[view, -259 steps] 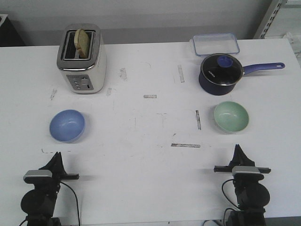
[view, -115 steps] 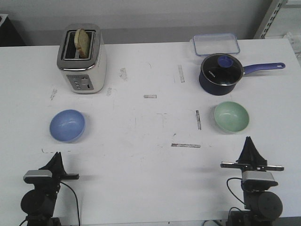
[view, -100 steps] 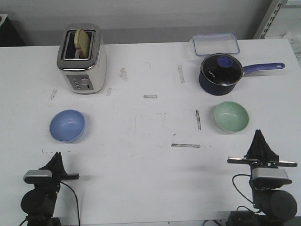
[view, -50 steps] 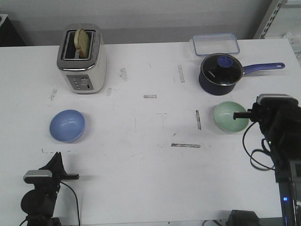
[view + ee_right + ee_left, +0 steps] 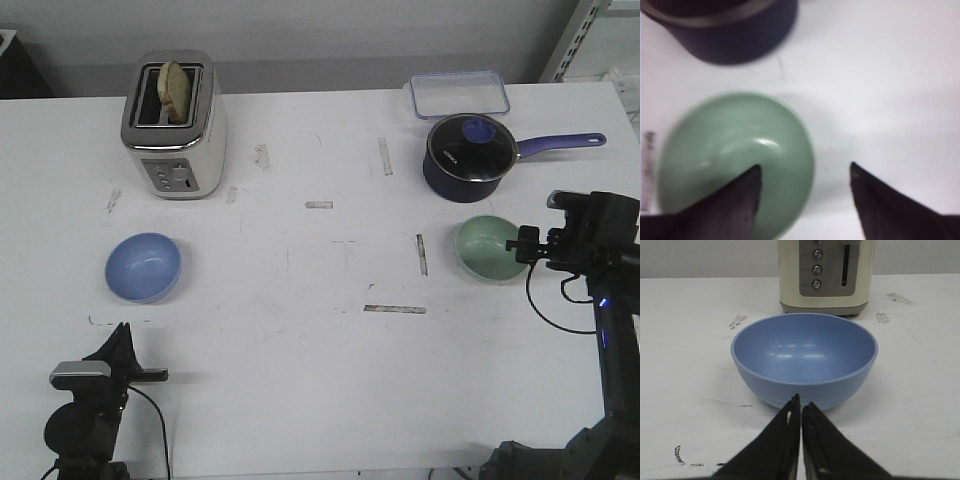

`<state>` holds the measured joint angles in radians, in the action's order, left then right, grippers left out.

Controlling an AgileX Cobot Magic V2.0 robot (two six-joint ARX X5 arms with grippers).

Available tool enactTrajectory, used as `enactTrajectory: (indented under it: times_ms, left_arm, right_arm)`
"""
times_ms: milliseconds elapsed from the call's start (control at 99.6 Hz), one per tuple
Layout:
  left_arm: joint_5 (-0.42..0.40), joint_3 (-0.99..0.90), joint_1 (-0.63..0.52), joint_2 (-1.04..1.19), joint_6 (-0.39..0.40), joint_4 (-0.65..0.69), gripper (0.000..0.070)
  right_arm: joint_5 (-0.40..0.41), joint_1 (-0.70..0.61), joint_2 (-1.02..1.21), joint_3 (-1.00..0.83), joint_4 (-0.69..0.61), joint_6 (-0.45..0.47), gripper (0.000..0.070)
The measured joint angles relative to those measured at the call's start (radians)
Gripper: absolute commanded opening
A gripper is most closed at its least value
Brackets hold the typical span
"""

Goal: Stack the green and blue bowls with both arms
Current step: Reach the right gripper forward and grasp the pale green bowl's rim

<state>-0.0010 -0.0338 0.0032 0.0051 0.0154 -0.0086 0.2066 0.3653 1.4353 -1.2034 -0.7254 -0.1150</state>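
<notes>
In the front view I am seeing the right gripper (image 5: pixel 522 247) reaching over the table (image 5: pixel 320 340) to the green bowl (image 5: pixel 488 248), which is sitting just in front of the dark saucepan (image 5: pixel 470 155) on the right side; the blue bowl (image 5: pixel 144 266) is sitting on the left side, in front of the toaster (image 5: pixel 173 125), well apart from the green one; the left gripper (image 5: pixel 122 340) is resting near the table edge, apart from its bowl. I am judging that the step in hand is the grasp of the green bowl.

In the left wrist view the left gripper (image 5: pixel 801 407) is showing its jaws pressed together, holding nothing; the blue bowl (image 5: pixel 804 358) is standing upright just ahead, mouth up; being round, it has no long axis.

In the right wrist view the right gripper (image 5: pixel 805 175) is spread wide; one finger (image 5: pixel 740 195) is over the inside of the green bowl (image 5: pixel 725 150), the other is outside the rim, so the jaws are straddling the wall; the bowl is upright. I think the next move is calling for lowering a little and closing on the rim; then a lift towards the blue bowl.
</notes>
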Motion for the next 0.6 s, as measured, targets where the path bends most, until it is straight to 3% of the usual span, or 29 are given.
enactTrajectory:
  times_ms: [392, 462, 602]
  left_arm:
    - [0.000, 0.000, 0.000, 0.000, 0.000, 0.000, 0.0001]
    - [0.000, 0.000, 0.000, 0.000, 0.000, 0.000, 0.0001]
    - [0.000, 0.000, 0.000, 0.000, 0.000, 0.000, 0.0001]
  right_arm:
    - [0.003, -0.013, 0.180, 0.000, 0.051, -0.035, 0.0435]
    - [0.003, -0.019, 0.199, 0.000, 0.065, -0.035, 0.0357]
    - [0.002, -0.024, 0.220, 0.000, 0.080, -0.035, 0.0100]
